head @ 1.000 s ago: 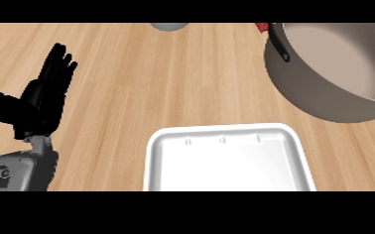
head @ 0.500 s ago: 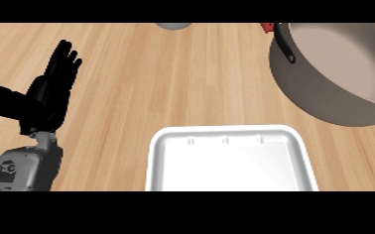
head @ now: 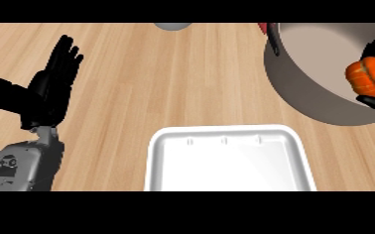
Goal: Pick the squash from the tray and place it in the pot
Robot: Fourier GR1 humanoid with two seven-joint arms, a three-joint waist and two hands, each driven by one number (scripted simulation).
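An orange squash (head: pixel 360 76) shows at the right edge, over the inside of the grey pot (head: pixel 300 87). Black fingers of my right hand (head: pixel 369 52) curl round the squash above and below it; most of that hand is cut off by the edge. The white tray (head: pixel 228 163) lies at the bottom centre with nothing on it. My left hand (head: pixel 51 87) rests open at the left, fingers up, away from both.
The wooden counter (head: pixel 168 89) runs between the left hand and the pot. A grey round object (head: pixel 172 26) peeks in at the top edge. A red piece (head: pixel 264 28) shows by the pot's upper left rim.
The squash and my right hand's fingers have come into view at the right edge over the pot. The left hand has stayed where it was.
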